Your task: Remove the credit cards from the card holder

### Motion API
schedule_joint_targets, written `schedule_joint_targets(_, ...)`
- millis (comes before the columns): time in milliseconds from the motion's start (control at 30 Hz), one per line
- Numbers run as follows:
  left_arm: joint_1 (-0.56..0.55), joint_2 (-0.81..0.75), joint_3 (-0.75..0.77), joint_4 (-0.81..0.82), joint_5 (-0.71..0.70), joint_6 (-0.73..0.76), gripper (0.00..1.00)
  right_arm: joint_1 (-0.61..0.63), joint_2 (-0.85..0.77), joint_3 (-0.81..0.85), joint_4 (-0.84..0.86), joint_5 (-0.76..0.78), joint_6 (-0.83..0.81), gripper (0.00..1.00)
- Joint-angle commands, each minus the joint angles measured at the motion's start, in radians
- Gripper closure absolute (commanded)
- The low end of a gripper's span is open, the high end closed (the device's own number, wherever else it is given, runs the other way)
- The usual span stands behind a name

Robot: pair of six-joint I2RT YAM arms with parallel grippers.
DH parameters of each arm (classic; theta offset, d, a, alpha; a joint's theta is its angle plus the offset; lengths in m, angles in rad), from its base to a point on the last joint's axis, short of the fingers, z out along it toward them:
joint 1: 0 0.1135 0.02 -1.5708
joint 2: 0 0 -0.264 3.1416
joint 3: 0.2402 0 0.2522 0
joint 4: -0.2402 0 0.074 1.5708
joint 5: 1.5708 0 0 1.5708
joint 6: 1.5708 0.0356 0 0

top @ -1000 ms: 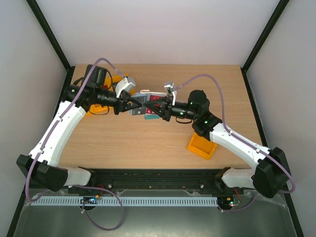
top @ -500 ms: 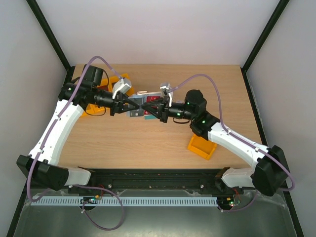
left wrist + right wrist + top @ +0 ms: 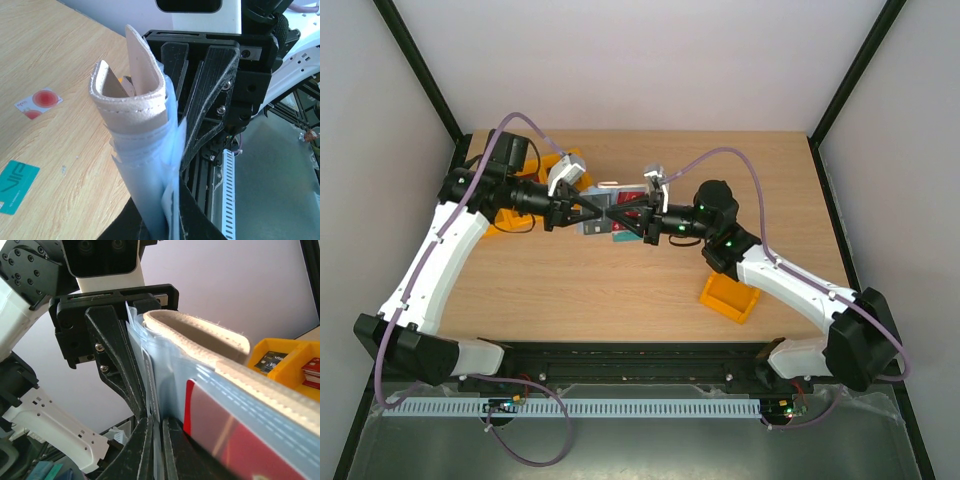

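Toward 12 o'clock on the bench [image 3: 650,285], left hand [image 3: 601,211] and right hand [image 3: 623,216] both pinch the holder [image 3: 132,107].

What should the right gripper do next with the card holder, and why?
Probably draw the right gripper back slightly, spreading the card holder against the left gripper. Both are shut on it; the dark red card sits in a sleeve, while the teal card and white card lie on the table.

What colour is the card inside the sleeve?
The card is dark red, clearest in right wrist view.
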Motion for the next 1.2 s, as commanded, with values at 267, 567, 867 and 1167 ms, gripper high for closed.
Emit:
schedule_joint_targets(267, -0.026, 0.006, -0.03, 0.119, -0.017, -0.086, 0.98, 0.048, 0.008, -0.009, 0.121, -0.151, -0.015, 0.86)
schedule_joint_targets(567, -0.025, 0.006, -0.043, 0.14, -0.032, -0.116, 0.98, 0.05, 0.016, 0.005, 0.118, -0.165, -0.008, 0.98)
schedule_joint_targets(867, -0.011, -0.002, -0.071, 0.091, 0.09, -0.073, 0.76, -0.016, -0.055, -0.055, 0.13, -0.078, 0.023, 0.98)
schedule_joint_targets(1167, 0.009, -0.009, -0.075, 0.048, 0.128, -0.02, 0.68, -0.073, -0.103, -0.074, 0.078, -0.092, 0.021, 0.98)
